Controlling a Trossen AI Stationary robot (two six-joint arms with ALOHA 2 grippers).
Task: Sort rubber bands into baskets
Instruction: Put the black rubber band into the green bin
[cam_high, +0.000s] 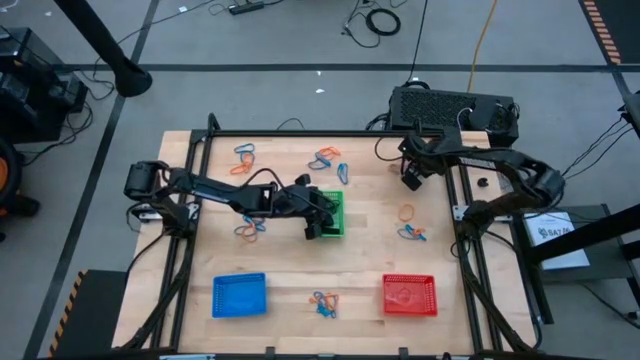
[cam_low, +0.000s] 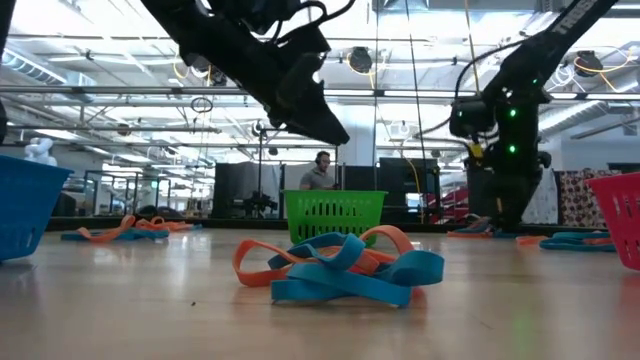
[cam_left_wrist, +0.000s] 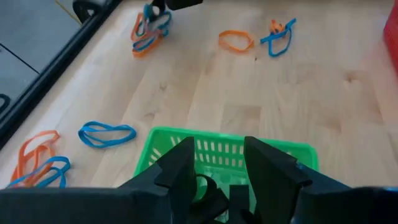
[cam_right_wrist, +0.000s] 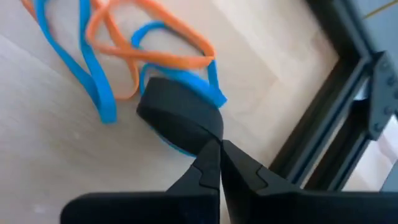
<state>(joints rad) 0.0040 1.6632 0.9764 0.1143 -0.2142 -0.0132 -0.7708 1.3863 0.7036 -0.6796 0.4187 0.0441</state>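
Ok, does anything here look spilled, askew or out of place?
Nothing stands out. The rubber bands lie in loose clusters across the table, as expected mid-sort. The green basket sits upright under the left hand; the blue basket and red basket stand square.

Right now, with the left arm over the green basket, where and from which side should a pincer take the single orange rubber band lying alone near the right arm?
Pinch one long side of the orange rubber band from straight above. It lies flat on the table as an open loop, apart from other bands, so a strand fits between the fingers.
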